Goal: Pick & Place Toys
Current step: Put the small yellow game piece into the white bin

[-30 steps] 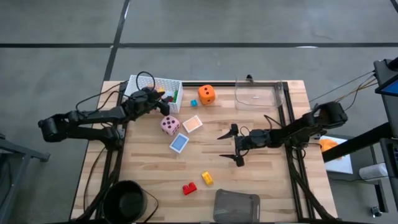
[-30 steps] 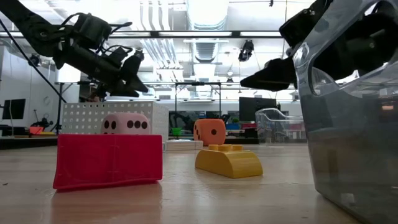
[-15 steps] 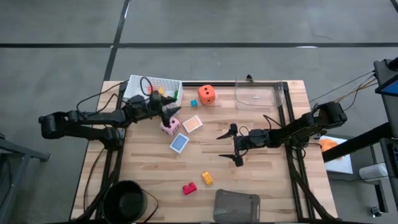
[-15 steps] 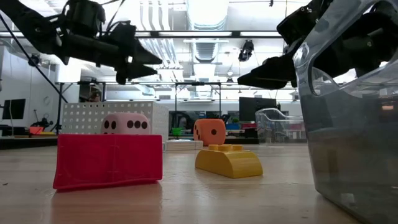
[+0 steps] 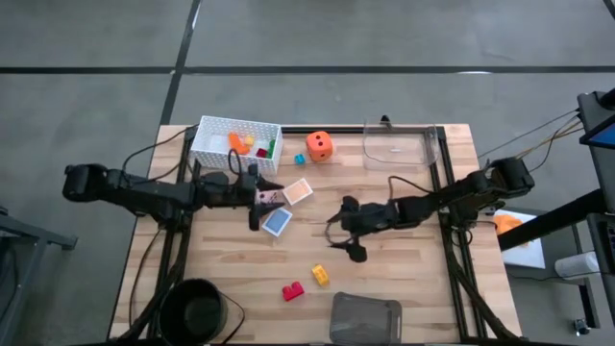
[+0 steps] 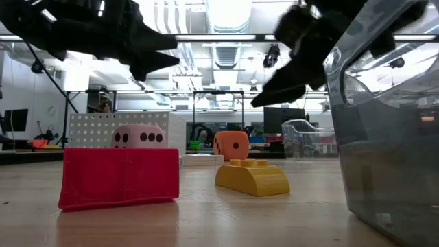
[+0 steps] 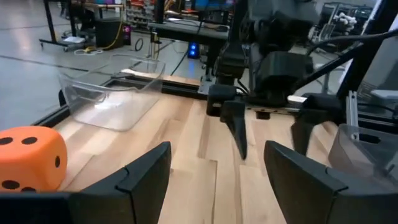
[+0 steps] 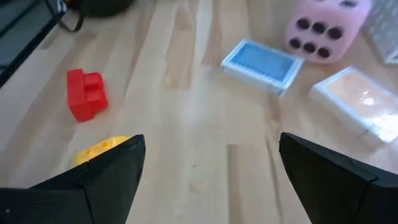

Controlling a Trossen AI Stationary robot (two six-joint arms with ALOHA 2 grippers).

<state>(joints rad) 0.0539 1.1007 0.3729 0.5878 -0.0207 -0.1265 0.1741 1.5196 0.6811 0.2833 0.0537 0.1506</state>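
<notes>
Wooden counter (image 5: 404, 288), seen from above: left gripper (image 5: 258, 197), fingers spread and empty, hovers over the pink die (image 6: 139, 136) at centre-left; right gripper (image 5: 338, 235), also spread, hangs at centre above the yellow brick (image 5: 320, 275).

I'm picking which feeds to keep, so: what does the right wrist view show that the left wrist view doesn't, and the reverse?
Only the right wrist view shows the red brick, the yellow brick, the blue card, the peach card and the pink die, seen past the open right tool.

Only the left wrist view shows the orange die, the clear container and the grey tray, seen past the open left tool.

Both share the wooden table, and the right tool also appears in the left wrist view.
</notes>
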